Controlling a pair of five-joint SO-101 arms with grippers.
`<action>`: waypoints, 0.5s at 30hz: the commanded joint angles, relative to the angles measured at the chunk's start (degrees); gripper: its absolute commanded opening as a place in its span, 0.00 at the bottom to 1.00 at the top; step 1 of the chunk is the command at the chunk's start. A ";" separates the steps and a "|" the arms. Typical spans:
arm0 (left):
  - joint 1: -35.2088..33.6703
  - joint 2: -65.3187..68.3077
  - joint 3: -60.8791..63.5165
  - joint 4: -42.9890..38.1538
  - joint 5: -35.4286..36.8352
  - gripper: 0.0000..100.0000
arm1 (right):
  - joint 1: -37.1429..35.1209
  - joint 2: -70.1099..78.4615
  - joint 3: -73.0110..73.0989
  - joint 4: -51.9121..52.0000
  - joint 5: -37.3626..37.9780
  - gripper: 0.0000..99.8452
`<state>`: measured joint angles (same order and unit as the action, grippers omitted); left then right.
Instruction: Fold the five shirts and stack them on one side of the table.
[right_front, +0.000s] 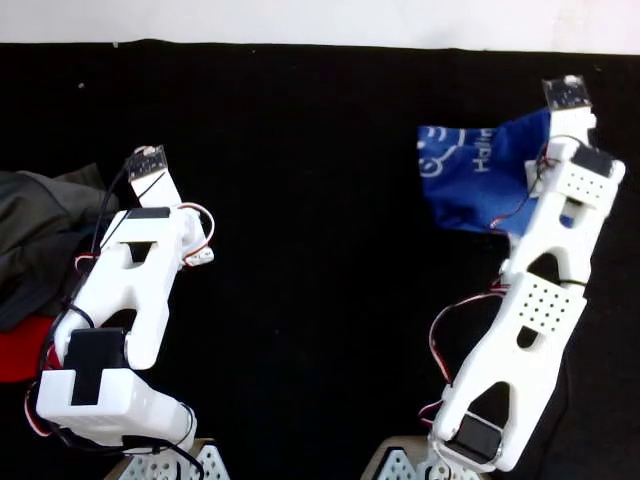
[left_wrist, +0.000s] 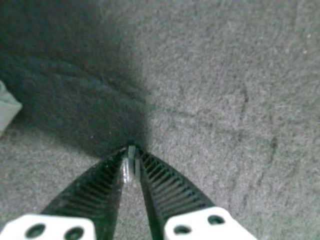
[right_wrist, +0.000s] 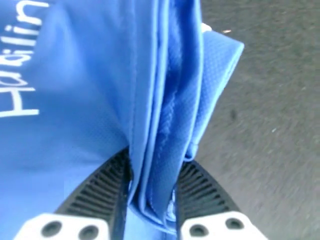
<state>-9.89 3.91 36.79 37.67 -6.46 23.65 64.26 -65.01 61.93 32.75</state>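
Far left edge of the table (right_front: 320, 300): a heap of dark grey clothes (right_front: 40, 230), crumpled and unfolded. Just in front of it is a red item (right_front: 18, 352), partly hidden by the left arm (right_front: 130, 280); what it is can't be told.

Left gripper (left_wrist: 131, 156): jaws fully closed, ribbed fingers (left_wrist: 95, 190) meeting at the tips with nothing between them. It points down at bare dark table cover. A pale cloth corner (left_wrist: 5, 112) sits at the edge of the left wrist view, apart from the tips.

The middle of the table is dark cover, between the two arms.

Right arm (right_front: 530, 320) stretches toward the far right part of the table. Right gripper (right_wrist: 152, 167): jaws narrowly apart and clamped on the blue shirt (right_wrist: 90, 75), with several folded layers and a hem edge pinched between the ribbed pads (right_wrist: 107, 182).

In the high view the blue shirt (right_front: 475, 175) is at far right, bunched into a rough wedge, white print facing up on its left part. Its right end runs under the right arm's wrist. It is not neatly folded, and whether it lies on the table or hangs off it can't be told. It is well apart from the grey heap.
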 joint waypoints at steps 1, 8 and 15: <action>0.22 -0.13 0.13 -2.02 0.26 0.01 | 2.86 0.40 -3.03 -7.08 0.88 0.01; 0.22 -0.13 0.13 -2.02 0.26 0.01 | 2.86 -0.92 -6.20 -2.07 0.44 0.22; 0.22 -0.13 0.13 -2.02 0.26 0.01 | 2.51 -4.70 -19.12 11.30 -11.96 0.30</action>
<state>-9.89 3.91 36.79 37.67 -6.46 25.76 65.58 -76.88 68.62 24.84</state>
